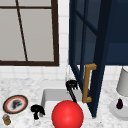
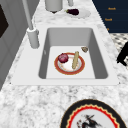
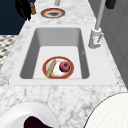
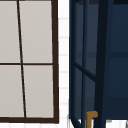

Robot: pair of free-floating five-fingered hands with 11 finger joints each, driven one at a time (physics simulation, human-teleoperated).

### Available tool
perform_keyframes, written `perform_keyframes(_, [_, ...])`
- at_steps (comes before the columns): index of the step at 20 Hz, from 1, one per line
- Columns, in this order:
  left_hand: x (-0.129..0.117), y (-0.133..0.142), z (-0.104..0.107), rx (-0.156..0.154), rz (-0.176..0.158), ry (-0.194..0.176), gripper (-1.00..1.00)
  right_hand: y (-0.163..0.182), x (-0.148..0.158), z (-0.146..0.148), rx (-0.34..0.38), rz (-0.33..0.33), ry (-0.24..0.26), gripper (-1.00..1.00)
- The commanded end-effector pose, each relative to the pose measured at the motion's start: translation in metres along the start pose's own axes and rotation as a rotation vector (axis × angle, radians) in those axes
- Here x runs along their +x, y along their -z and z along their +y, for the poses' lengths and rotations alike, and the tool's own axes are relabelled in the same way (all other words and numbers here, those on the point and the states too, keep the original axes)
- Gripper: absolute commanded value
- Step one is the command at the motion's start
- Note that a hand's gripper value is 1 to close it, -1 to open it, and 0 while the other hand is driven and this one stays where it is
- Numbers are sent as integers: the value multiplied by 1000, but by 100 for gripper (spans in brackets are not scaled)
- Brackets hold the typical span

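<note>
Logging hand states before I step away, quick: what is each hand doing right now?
Left hand: low by the sink's front left corner, holding nothing; fingers cannot be told.
Right hand: beside the open cabinet door's handle; grip cannot be told.

A dark-framed window (image 1: pixel 27 32) with pale panes sits in the white tiled wall (image 1: pixel 63 37) above a speckled marble counter (image 2: pixel 37 100), a navy glass-fronted cabinet door (image 1: pixel 86 50) stands swung open beside it, and checkered floor (image 3: pixel 6 47) shows past the counter's edge.
</note>
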Motion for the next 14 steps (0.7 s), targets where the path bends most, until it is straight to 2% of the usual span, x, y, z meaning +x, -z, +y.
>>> perform_keyframes(1, [0,0,0,0,0,0,0,-24,-13,-3,-24,-38,70,-100])
perform_keyframes(7, [0,0,0,0,0,0,0,-64,-37,-9,-33,-84,103,-100])
perform_keyframes(11, [0,0,0,0,0,0,0,-90,-54,-13,-41,-139,143,-100])
perform_keyframes(14, [0,0,0,0,0,0,0,-102,-75,-24,-66,-175,154,-100])
